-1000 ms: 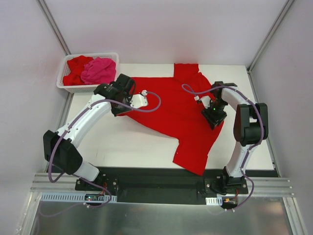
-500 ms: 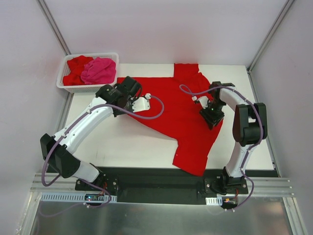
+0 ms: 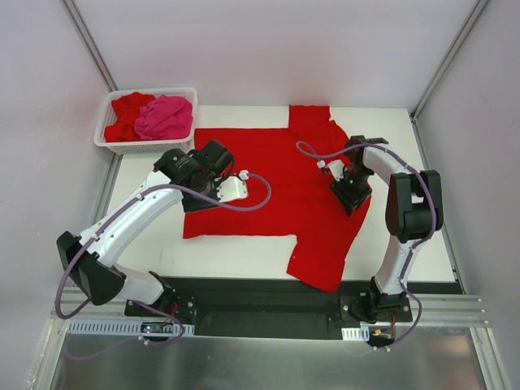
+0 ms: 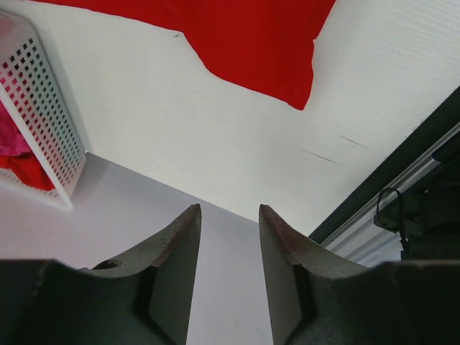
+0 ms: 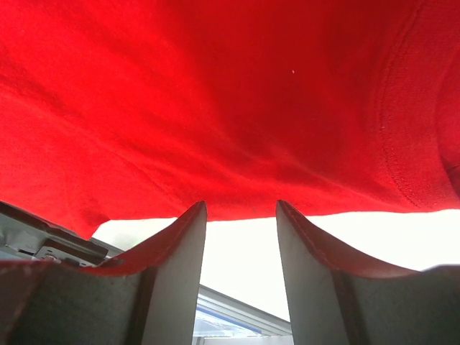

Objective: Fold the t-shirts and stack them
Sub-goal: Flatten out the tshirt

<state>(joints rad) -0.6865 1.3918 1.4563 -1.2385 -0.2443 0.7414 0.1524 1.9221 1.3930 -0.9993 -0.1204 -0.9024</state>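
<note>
There are one spread red t-shirt point(image 3: 284, 187), one pink t-shirt point(image 3: 165, 116), basketed red cloth point(image 3: 126, 110) of unclear count, one basket point(image 3: 130, 147), and two robot arms point(image 3: 138, 207) point(image 3: 410, 203).

Spread red t-shirt point(image 3: 301, 195) lies on the table point(image 3: 236, 252); crumpled t-shirts point(image 3: 162, 116) fill the basket point(image 3: 122, 146).

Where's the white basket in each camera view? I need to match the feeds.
Top external: the white lattice basket sits at the far-left corner, upper left of the picture.
Left wrist: its lattice wall runs along the left edge.
Right wrist: not in view.
Shared landmark: the spread red t-shirt, visible in all three views.
</note>
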